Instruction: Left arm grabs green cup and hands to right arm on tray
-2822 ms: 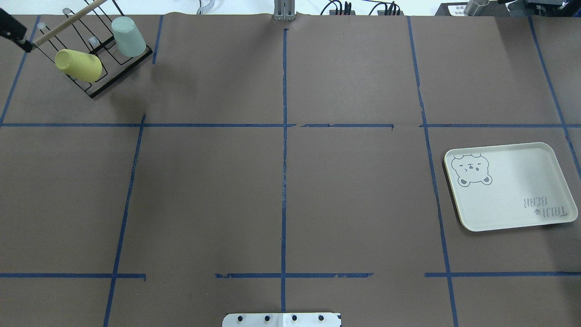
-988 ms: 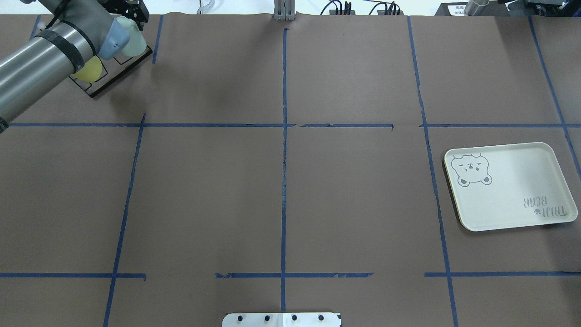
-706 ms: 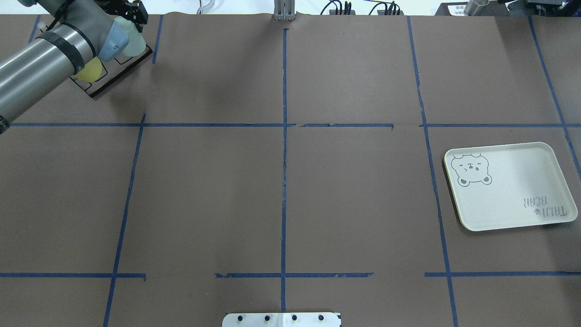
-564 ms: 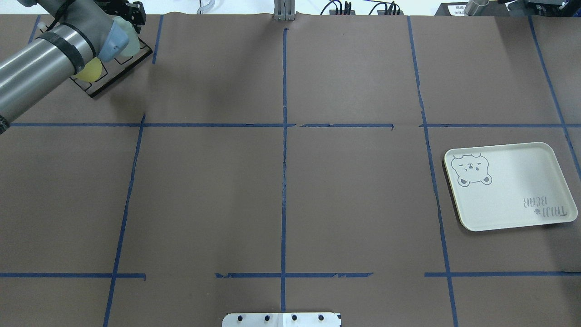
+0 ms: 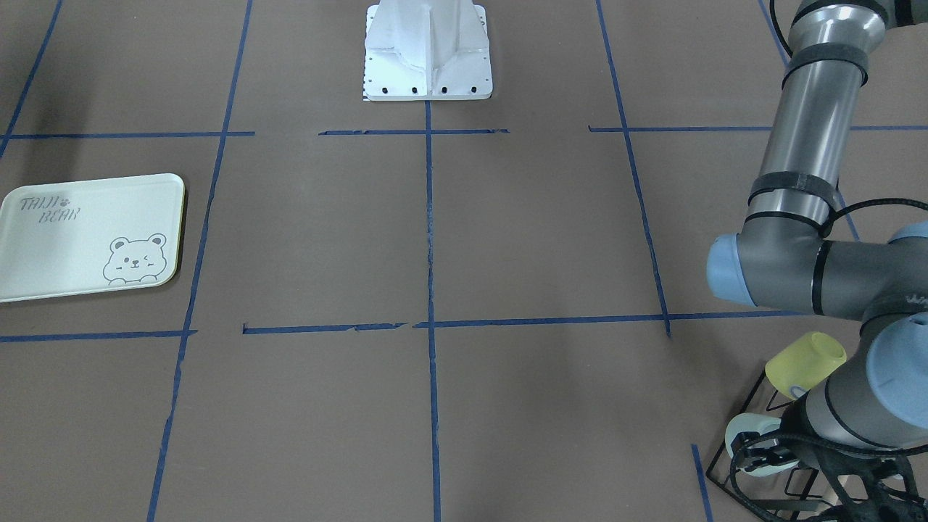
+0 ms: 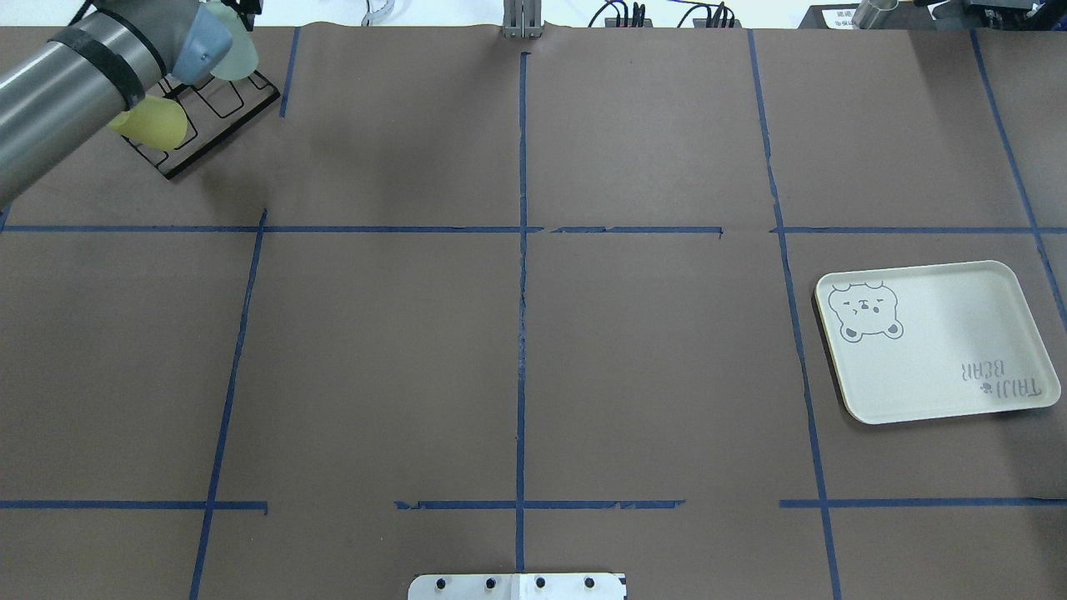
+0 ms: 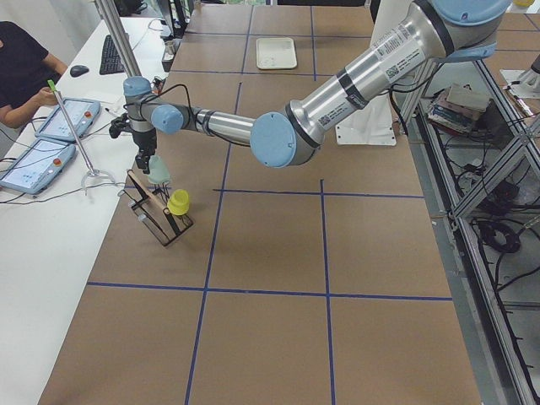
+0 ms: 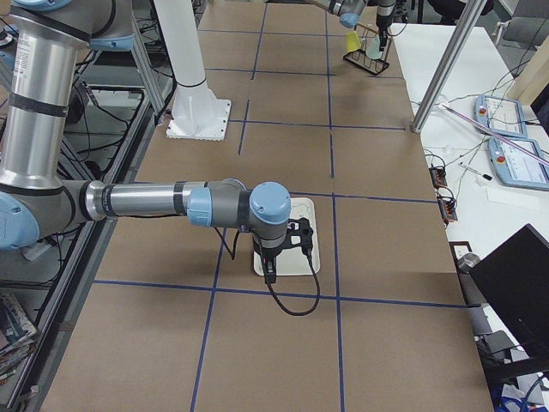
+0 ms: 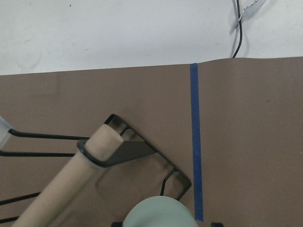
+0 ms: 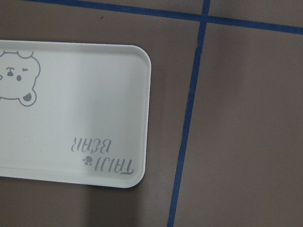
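The pale mint-green cup (image 5: 743, 433) is off its peg and just above the black wire rack (image 5: 754, 402), at the far left corner of the table. My left gripper (image 5: 763, 455) is shut on it. The cup's top shows at the bottom edge of the left wrist view (image 9: 161, 213) and beside the wrist in the overhead view (image 6: 236, 52). The bear tray (image 6: 938, 342) lies flat at the right side. My right gripper (image 8: 271, 268) hangs over the tray (image 8: 302, 257), and it is open. The right wrist view shows only the tray (image 10: 71, 113) and the taped table.
A yellow cup (image 6: 154, 125) rests tilted on the same rack (image 6: 212, 117), next to the green cup. The rack has a wooden handle (image 9: 66, 184). Blue tape lines cross the brown table. The robot's white base (image 5: 428, 51) stands at the near middle.
My left arm came in over the rack and shut on the green cup. In the last half second the cup has risen off the rack toward the far edge, and the yellow cup shows more.
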Robot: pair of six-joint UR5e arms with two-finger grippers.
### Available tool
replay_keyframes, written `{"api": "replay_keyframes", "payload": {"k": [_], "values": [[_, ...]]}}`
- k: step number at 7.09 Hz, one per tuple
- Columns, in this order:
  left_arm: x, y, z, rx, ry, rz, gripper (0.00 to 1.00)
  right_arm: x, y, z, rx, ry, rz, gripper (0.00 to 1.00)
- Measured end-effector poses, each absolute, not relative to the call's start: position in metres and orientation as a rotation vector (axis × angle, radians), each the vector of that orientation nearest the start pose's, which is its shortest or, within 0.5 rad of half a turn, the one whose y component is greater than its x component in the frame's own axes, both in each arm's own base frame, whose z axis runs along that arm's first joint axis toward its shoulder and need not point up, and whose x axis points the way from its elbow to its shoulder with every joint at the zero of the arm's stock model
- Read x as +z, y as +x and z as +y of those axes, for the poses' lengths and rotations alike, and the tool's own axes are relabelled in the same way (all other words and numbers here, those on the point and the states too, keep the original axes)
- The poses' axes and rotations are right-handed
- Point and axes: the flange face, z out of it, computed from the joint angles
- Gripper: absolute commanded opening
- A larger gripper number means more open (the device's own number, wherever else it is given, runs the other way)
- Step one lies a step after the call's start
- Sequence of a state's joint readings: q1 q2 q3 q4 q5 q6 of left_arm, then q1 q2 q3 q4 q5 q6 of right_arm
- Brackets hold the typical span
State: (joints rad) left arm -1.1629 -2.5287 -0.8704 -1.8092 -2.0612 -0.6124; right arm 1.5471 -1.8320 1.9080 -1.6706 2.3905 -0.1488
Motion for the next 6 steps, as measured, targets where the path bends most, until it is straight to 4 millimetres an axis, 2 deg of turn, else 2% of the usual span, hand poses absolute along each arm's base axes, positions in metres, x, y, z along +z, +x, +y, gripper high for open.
{"api": "replay_keyframes", "payload": {"k": [1, 2, 3, 4, 5, 6], "values": [[0.3, 0.234, -0.812, -0.097, 0.193, 0.651, 0.02, 0.612, 0.05, -0.383, -0.159, 0.033, -0.82, 1.0], [0.267, 0.213, -0.792, -0.115, 0.2, 0.656, 0.02, 0.607, 0.049, -0.386, -0.17, 0.05, -0.817, 1.0], [0.245, 0.198, -0.763, -0.157, 0.204, 0.688, 0.02, 0.599, 0.044, -0.391, -0.187, 0.083, -0.815, 1.0], [0.228, 0.197, -0.731, -0.225, 0.194, 0.745, 0.02, 0.591, 0.031, -0.397, -0.195, 0.117, -0.816, 1.0], [0.214, 0.212, -0.698, -0.274, 0.178, 0.798, 0.02, 0.58, 0.008, -0.403, -0.187, 0.142, -0.825, 1.0], [0.201, 0.244, -0.661, -0.307, 0.147, 0.852, 0.02, 0.566, -0.022, -0.407, -0.167, 0.162, -0.849, 1.0]]}}
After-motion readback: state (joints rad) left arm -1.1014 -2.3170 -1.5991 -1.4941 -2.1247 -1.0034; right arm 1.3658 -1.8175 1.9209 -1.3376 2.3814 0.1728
